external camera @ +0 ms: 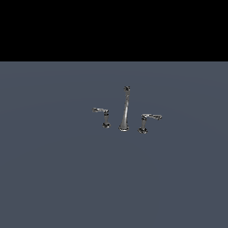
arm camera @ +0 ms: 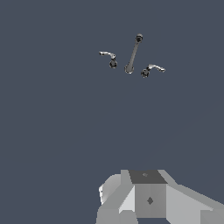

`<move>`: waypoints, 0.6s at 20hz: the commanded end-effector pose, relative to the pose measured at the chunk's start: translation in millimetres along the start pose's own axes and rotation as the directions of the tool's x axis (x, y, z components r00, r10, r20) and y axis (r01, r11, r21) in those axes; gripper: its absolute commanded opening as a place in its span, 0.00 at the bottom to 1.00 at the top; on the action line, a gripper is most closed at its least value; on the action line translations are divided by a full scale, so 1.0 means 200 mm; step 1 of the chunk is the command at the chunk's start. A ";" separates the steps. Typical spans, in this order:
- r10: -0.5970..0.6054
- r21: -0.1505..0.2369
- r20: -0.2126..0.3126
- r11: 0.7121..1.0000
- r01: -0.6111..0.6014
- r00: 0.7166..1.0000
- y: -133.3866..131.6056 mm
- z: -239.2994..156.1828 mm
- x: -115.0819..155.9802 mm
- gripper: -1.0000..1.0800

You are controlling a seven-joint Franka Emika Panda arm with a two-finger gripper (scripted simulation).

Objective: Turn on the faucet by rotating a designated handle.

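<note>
The faucet (external camera: 125, 109) is a small chrome set standing on a flat grey surface: a tall tapered spout with a short lever handle on each side. One handle (external camera: 105, 117) is on the exterior view's left, its lever pointing left. Its twin (external camera: 145, 123) is on the right, its lever pointing right. I cannot tell which handle is the designated one. In the wrist view the faucet (arm camera: 133, 53) is seen from above and far off, flanked by both handles (arm camera: 110, 58) (arm camera: 150, 70). Only the grey body of my gripper (arm camera: 148, 197) shows there, with its fingers hidden. The exterior view shows no arm.
The grey surface (external camera: 67, 178) stretches all around the faucet. A black band fills the top of the exterior view.
</note>
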State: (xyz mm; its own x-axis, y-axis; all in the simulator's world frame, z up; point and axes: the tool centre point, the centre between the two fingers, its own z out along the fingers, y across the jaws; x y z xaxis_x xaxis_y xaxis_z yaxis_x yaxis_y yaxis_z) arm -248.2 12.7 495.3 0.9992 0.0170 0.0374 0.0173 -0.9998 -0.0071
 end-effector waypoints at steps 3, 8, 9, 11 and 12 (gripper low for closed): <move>0.002 0.000 0.000 1.000 -0.002 1.000 0.00 0.00 0.00 0.00; 0.026 0.000 0.000 1.000 -0.026 1.000 -0.02 0.03 0.01 0.00; 0.034 -0.001 0.000 0.999 -0.034 0.999 -0.03 0.04 0.02 0.00; 0.054 -0.001 0.001 0.999 -0.054 0.999 -0.05 0.06 0.03 0.00; 0.065 -0.001 0.001 0.998 -0.065 0.998 -0.06 0.07 0.03 0.00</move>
State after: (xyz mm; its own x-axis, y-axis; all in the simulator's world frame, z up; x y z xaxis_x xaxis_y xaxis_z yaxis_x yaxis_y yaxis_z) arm -243.0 22.2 484.4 0.9988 -0.0328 0.0366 -0.0325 -0.9994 -0.0081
